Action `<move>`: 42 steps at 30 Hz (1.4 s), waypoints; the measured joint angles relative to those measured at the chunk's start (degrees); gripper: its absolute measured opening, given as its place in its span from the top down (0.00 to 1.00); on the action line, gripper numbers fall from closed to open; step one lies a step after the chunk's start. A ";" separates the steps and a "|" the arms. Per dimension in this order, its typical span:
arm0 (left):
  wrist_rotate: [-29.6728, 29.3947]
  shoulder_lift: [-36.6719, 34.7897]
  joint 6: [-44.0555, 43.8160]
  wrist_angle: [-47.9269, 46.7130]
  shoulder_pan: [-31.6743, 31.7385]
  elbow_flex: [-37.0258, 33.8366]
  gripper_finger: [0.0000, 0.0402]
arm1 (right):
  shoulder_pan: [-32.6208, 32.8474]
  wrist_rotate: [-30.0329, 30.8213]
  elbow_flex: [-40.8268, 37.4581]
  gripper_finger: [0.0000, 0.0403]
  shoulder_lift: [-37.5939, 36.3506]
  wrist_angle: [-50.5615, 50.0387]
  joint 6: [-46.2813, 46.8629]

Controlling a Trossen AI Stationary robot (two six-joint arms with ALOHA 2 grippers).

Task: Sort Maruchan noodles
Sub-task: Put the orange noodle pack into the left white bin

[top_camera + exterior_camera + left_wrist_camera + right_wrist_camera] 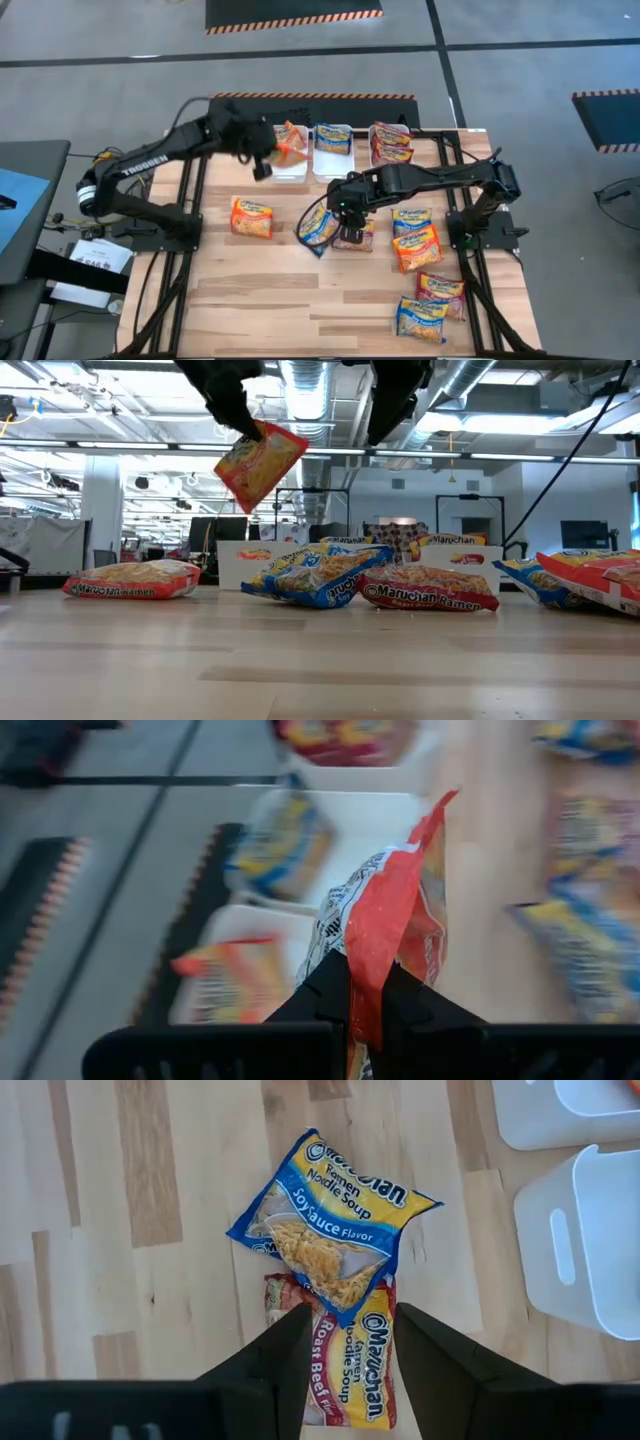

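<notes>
One orange packet (pinched edge-on) hangs from left gripper.

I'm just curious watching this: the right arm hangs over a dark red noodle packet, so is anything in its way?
Yes. A blue soy sauce packet lies partly on top of the dark red roast beef packet, covering its far end. The right tool hovers open above the uncovered part, its fingers on either side of it.

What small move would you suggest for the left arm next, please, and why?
Probably carry on and let go over the leftmost tub. The left end effector is pinched shut on an orange packet, held up off the table, and in the high view it sits at that tub, which already holds an orange packet. The right end effector hovers open above a dark red packet.
</notes>
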 joint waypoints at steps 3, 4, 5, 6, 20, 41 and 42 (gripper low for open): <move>0.67 2.01 3.19 0.70 5.58 1.50 1.00 | 0.00 0.00 0.00 0.59 0.00 0.01 -0.13; 0.94 3.20 4.23 0.64 7.36 2.20 1.00 | 0.00 0.00 0.00 0.59 0.00 0.02 -0.15; 1.35 4.61 5.15 0.70 8.92 2.96 1.00 | -0.02 0.02 0.00 0.59 0.00 0.03 -0.17; 1.86 6.17 6.13 0.72 10.34 3.76 1.00 | -0.02 0.02 0.00 0.59 0.00 0.03 -0.37; 2.70 28.56 12.09 -11.30 14.96 21.84 1.00 | -0.01 0.13 0.00 0.59 0.00 0.12 -0.42; -4.02 36.84 12.06 -16.32 12.47 22.46 1.00 | 0.15 0.37 0.00 0.59 0.00 0.10 0.13; -4.07 37.27 12.04 -15.74 12.47 22.46 1.00 | 0.17 0.35 0.00 0.59 0.00 0.11 0.15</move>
